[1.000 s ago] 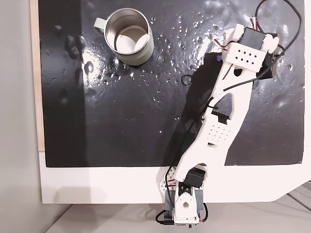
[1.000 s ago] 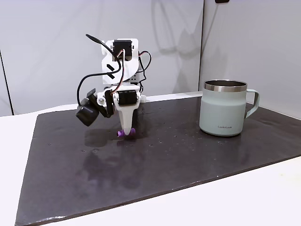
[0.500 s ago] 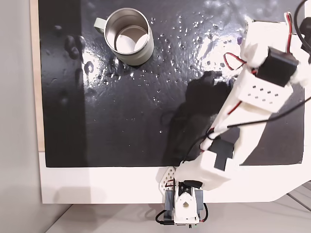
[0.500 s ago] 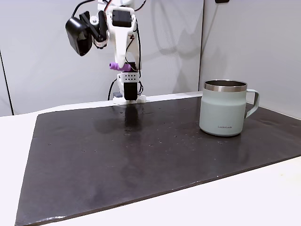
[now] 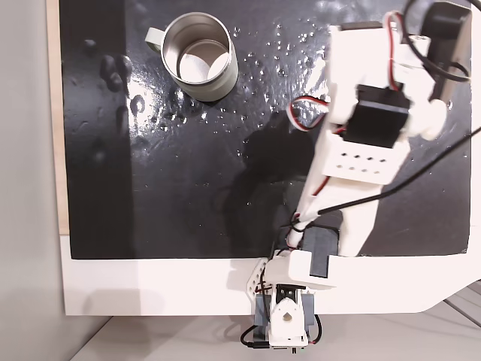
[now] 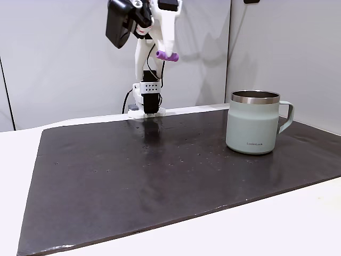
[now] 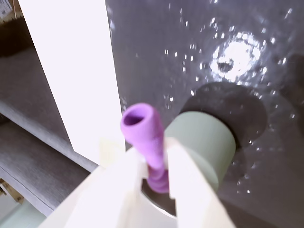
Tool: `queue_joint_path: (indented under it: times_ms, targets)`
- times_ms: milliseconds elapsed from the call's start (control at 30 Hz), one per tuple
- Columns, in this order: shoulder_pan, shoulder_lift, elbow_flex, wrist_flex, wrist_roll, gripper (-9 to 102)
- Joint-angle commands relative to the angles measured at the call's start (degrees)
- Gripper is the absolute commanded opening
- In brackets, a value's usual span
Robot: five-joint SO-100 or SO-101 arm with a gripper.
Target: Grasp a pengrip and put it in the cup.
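Observation:
The purple ribbed pengrip [image 6: 167, 55] hangs high above the back of the mat, with my gripper [image 6: 168, 51] shut on it. In the wrist view the pengrip [image 7: 143, 127] sticks out between my two white fingers [image 7: 118, 183], its open end facing the camera, and my gripper [image 7: 154, 148] pinches its lower half. The cup [image 6: 254, 122], grey-green with a steel rim and a loop handle, stands upright on the mat to the right. From above, the cup [image 5: 200, 54] sits at the far left of the mat, well away from my arm [image 5: 361, 143]. The cup [image 7: 209, 142] also lies just behind the pengrip in the wrist view.
A black glossy mat [image 6: 160, 176] covers a white board [image 5: 150, 286]. My arm's base [image 6: 145, 109] stands at the mat's back edge. Grey wall panels rise behind.
My gripper lifted the pengrip off the mat to well above it, then swung it sideways toward the cup's side. The cup has not moved.

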Motion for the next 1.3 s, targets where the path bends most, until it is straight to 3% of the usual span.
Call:
queue_joint_path:
  times_ms: [0,433,967,1133,1267]
  targets:
    - [-4.9,-0.3,-3.3,0.3,2.5,0]
    - [-20.0,-8.2,-9.8,-1.5,11.2,0]
    - [-31.0,-12.1,-12.4,-8.2,18.2,1]
    - [-31.1,-11.8,-12.4,-6.6,19.9,21]
    - [-30.1,-10.8,-12.4,-6.4,19.9,29]
